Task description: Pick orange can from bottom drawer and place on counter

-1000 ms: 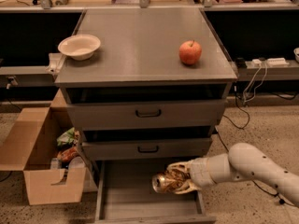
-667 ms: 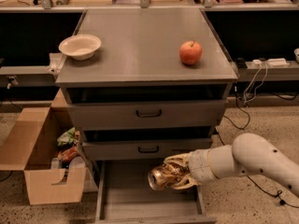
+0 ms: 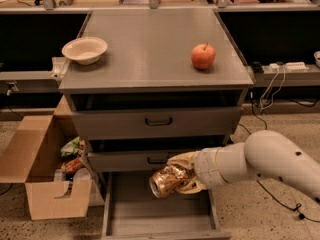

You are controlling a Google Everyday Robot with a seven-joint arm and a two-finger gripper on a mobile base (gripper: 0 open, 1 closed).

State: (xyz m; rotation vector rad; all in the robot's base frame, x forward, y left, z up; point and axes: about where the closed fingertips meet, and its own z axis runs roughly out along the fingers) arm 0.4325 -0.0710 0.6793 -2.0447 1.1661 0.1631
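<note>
The counter (image 3: pixel 150 39) spreads well above your claw (image 3: pixel 182 175). The bottom drawer (image 3: pixel 150 215) stands pulled open directly beneath the claw. A cardboard box (image 3: pixel 37 181) sits on the floor, well off to the claw's left as you see it. On the counter, the bowl (image 3: pixel 84 50) lies up and left of the claw, and the apple (image 3: pixel 203 56) almost straight above it. Your claw's fingers are wrapped tight around the orange can (image 3: pixel 166 180), which lies tipped on its side above the drawer floor.
</note>
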